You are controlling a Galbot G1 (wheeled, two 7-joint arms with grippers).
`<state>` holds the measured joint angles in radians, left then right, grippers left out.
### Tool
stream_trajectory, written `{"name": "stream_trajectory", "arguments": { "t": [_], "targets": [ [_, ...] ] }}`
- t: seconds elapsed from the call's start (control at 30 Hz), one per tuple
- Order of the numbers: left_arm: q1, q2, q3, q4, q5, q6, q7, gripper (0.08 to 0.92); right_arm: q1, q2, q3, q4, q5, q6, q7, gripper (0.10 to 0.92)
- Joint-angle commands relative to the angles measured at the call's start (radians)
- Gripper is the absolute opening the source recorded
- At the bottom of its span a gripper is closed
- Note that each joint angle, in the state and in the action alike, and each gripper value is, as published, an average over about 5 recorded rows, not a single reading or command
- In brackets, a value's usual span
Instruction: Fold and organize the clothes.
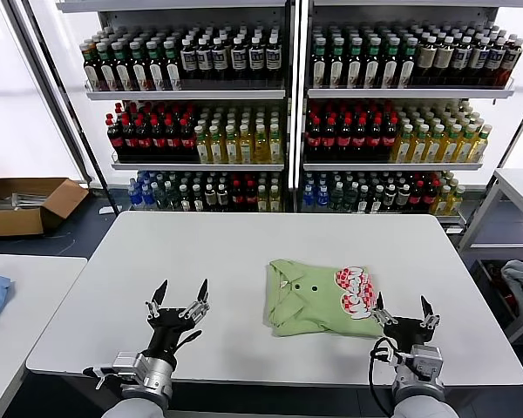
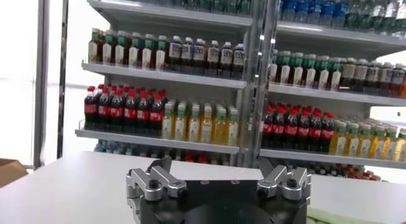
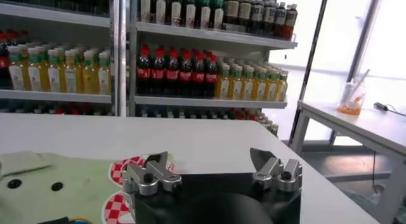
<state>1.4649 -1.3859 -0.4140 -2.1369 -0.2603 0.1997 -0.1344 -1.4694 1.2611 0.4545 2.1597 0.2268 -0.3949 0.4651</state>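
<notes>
1. Head view: the light green short-sleeved polo shirt (image 1: 318,299) lies folded on the white table (image 1: 244,252), right of centre, its long axis running left to right. The right gripper (image 1: 404,313), jaws apart and empty, sits just beside its graphic end. The left gripper (image 1: 179,301), also spread wide, is well apart from it.
2. Left wrist view: open left gripper (image 2: 218,178), bottle shelves (image 2: 190,60); barely any shirt.
3. Right wrist view: the shirt's collar, buttons and print lie just beside the open right gripper (image 3: 212,171), so the right arm is likely better placed.
</notes>
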Motion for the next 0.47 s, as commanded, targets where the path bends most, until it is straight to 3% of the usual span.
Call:
{"name": "stream_trajectory", "arguments": {
  "t": [0.03, 0.47],
  "targets": [
    [0.002, -0.002, -0.001, 0.003, 0.0, 0.007, 0.002, 0.823, -0.003, -0.008, 0.023, 0.002, -0.002, -0.004, 0.004, 0.823],
    [-0.002, -0.007, 0.007, 0.01, 0.009, 0.01, 0.004, 0.823, -0.016, -0.02, 0.051, 0.006, 0.001, -0.005, -0.001, 0.823]
  ]
}}
